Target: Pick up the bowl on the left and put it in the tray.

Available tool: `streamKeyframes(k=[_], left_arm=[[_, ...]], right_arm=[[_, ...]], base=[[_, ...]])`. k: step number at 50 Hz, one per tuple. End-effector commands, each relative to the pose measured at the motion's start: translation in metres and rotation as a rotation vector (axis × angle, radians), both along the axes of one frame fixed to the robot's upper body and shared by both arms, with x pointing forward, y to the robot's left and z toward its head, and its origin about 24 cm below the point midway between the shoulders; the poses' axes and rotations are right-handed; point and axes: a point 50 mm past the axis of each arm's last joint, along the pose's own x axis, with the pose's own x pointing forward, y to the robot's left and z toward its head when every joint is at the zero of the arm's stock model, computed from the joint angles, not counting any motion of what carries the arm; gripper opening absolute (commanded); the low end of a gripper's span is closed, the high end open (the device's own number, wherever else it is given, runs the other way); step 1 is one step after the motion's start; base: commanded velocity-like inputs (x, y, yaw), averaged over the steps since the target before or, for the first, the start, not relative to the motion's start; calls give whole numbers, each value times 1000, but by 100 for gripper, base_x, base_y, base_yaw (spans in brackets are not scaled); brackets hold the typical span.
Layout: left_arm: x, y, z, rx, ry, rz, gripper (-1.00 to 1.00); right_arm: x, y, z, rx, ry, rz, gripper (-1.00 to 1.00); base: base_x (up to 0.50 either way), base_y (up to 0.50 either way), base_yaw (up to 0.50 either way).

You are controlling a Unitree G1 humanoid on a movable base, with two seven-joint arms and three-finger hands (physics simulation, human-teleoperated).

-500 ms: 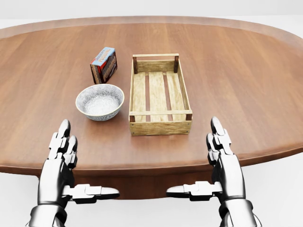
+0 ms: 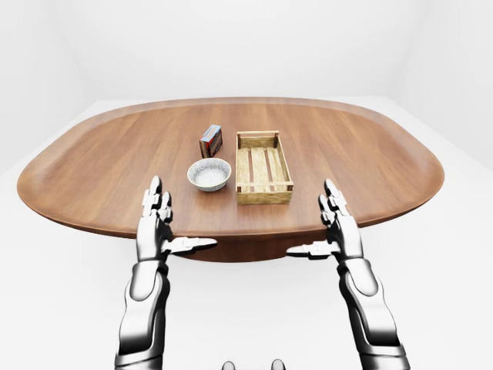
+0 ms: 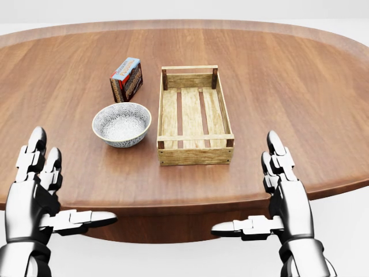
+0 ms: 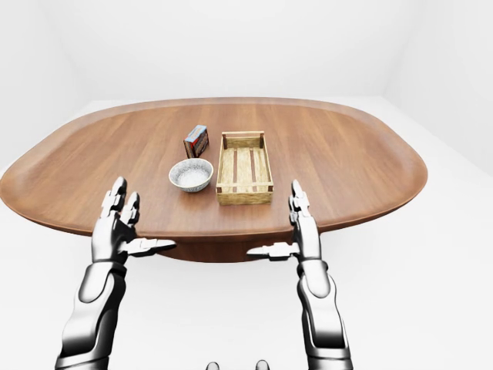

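A patterned grey-white bowl [image 3: 121,124] stands upright on the oval wooden table [image 3: 300,98], just left of a slatted wooden tray [image 3: 194,116], which holds nothing. My left hand [image 3: 55,190] hovers open at the bottom left of the head view, reaching past the table's near edge and well below the bowl. My right hand [image 3: 266,193] is open too, at the bottom right, below the tray's right corner. Neither hand touches anything.
A small red and blue box [image 3: 126,79] lies above the bowl, left of the tray's far end. The table's near edge [image 3: 173,202] runs behind my hands. White floor surrounds the table.
My left hand has slid left and a little higher in the head view. The right hand has shifted slightly right and up. Bowl, tray and box stay put.
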Motion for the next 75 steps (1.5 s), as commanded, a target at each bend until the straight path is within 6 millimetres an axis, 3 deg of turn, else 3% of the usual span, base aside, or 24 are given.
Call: streamKeyframes(k=[1, 22, 28, 53, 59, 75], left_arm=[[-5, 18, 25, -11, -106, 51, 100], [-3, 51, 38, -21, -148, 149, 100], [-4, 55, 36, -22, -138, 159, 100], [-11, 59, 48, -26, -197, 171, 100], [-8, 60, 43, -27, -173, 173, 100], [-9, 60, 47, -25, -188, 180, 100]], right_arm=[[-5, -3, 27, -35, -112, -2, 96], [-46, 0, 128, -221, -572, 26, 96], [-54, -1, 138, -235, -625, 22, 97], [-53, -1, 139, -283, -621, 19, 96], [-45, 0, 126, -268, -557, 18, 96], [-47, 1, 133, -217, -595, 36, 96]], base=[[0, 0, 0], [0, 0, 0], [0, 0, 0], [0, 40, 0], [0, 48, 0], [20, 1, 0]])
